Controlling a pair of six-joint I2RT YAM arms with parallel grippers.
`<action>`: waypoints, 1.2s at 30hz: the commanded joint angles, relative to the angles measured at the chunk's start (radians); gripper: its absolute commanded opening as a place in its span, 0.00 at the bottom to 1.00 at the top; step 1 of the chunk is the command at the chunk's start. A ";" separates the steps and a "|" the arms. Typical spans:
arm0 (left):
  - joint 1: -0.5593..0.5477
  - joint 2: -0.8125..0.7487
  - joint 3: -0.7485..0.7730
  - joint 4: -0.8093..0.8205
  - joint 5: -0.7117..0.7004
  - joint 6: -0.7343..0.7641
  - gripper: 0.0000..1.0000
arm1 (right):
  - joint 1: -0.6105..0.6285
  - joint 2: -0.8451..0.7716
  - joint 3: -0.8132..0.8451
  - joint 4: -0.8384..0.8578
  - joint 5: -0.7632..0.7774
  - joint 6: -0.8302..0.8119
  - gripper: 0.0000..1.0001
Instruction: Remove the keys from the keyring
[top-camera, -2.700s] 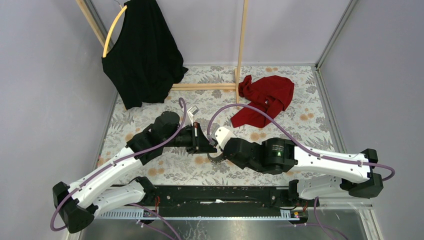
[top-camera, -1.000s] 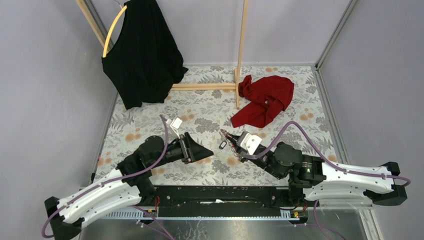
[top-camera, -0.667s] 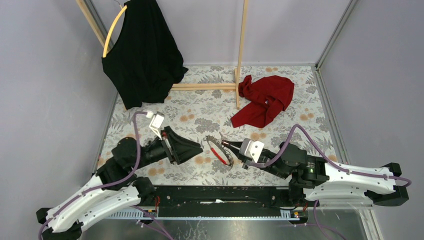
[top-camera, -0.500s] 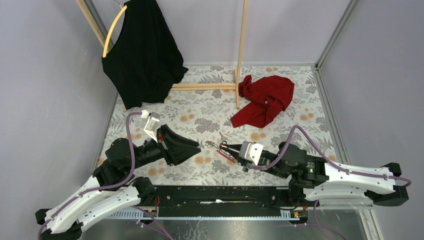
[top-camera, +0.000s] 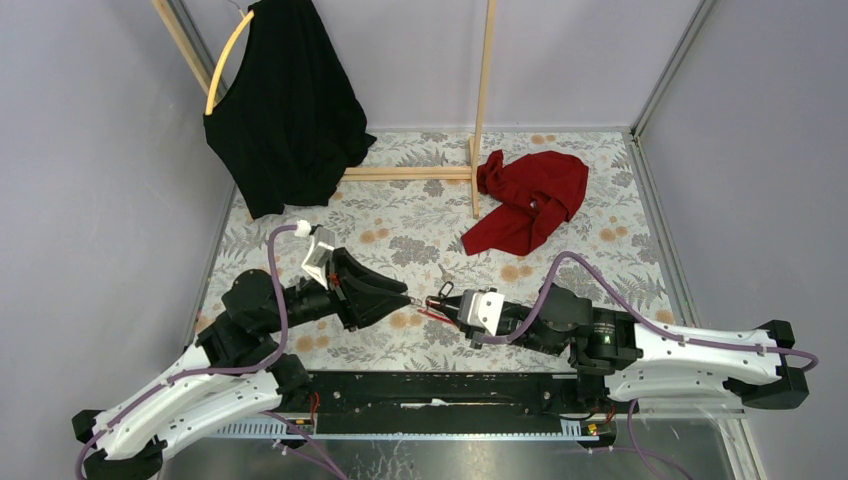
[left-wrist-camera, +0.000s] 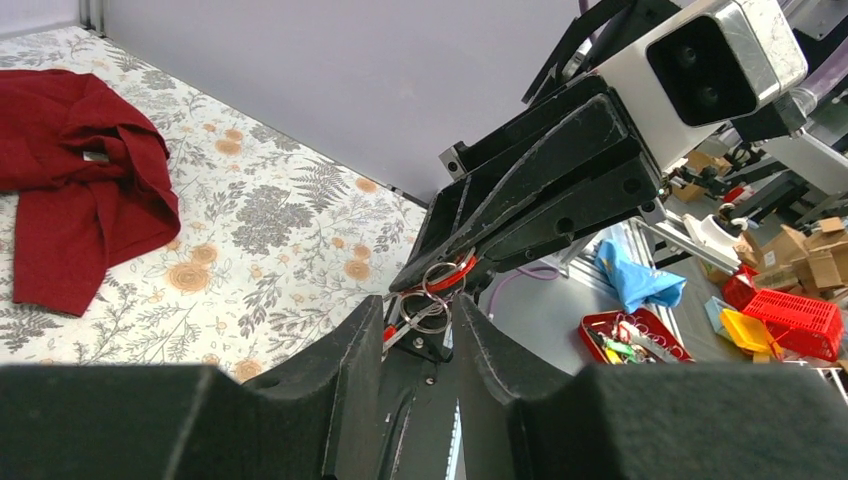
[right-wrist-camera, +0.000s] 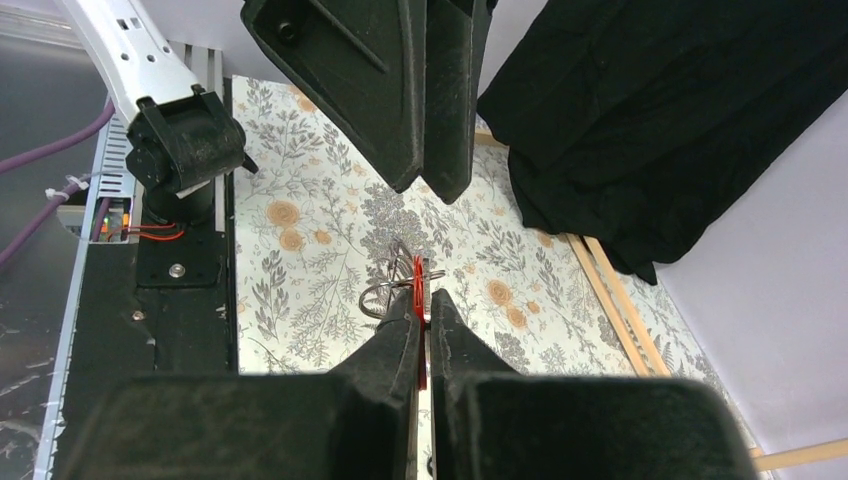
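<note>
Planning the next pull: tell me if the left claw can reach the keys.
Likely yes: the keys hang off the keyring in the right claw, right at the left claw, nothing between.

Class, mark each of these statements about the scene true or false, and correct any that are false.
1. The right hand grips the keyring at its red section. True.
2. The red cloth hangs from the yellow hanger. False: it lies crumpled on the table; a black garment hangs from the hanger.
3. The left hand and the right hand point at each other, tips close together. True.
4. The table has a plain white surface. False: it has a floral pattern.
</note>
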 joint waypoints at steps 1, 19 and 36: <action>-0.006 -0.018 -0.001 0.039 0.001 0.072 0.35 | 0.002 0.025 0.058 0.040 0.032 -0.019 0.00; -0.035 0.011 -0.104 0.053 -0.121 0.280 0.36 | 0.002 0.080 0.060 0.045 0.236 -0.074 0.00; -0.162 0.096 -0.140 0.186 -0.232 0.475 0.36 | 0.000 0.129 0.062 0.057 0.316 -0.115 0.00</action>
